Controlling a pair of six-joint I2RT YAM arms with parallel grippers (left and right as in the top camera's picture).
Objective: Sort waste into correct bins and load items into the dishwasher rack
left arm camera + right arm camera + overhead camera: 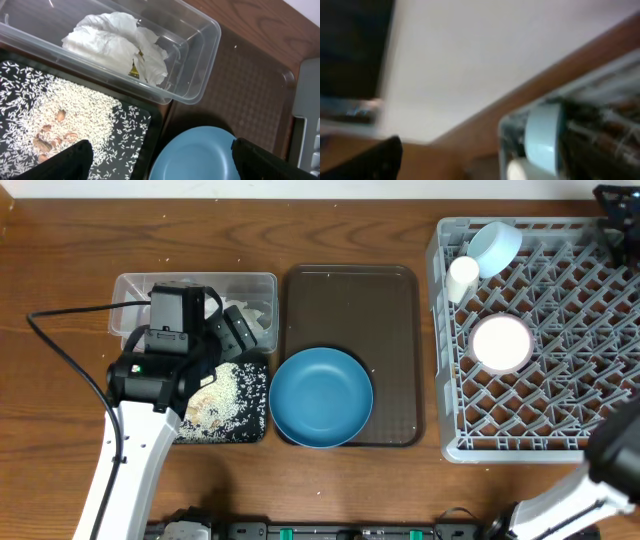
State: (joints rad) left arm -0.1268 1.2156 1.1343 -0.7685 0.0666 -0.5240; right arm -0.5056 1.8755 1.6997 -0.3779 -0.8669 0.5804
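The left gripper (161, 149) hangs over the near edge of the clear tub (255, 283), where it meets the black tray (255, 430). Its fingers (70, 161) are spread wide with nothing between them. The crumpled tissue (115, 45) lies in the right end of the tub with a bit of yellow wrapper (134, 70) tucked in its folds. The rice (65, 110) is scattered across the black tray, thin toward the edges.

The big blue bowl (320, 397) sits on the near end of the brown tray (350, 300), its rim reaching the tray's left and near edges and almost touching the black tray. The far half of the brown tray is bare.

In the rack (560, 430), at its far left corner, the light-blue bowl (495, 245) stands on edge with the cup (463, 277) just beside it. The white bowl (501, 342) sits nearer, by the left wall. The right gripper (612, 215) is open and empty above the rack's far right corner, though its own view is blurred. Bare table (60, 260) runs along the left.
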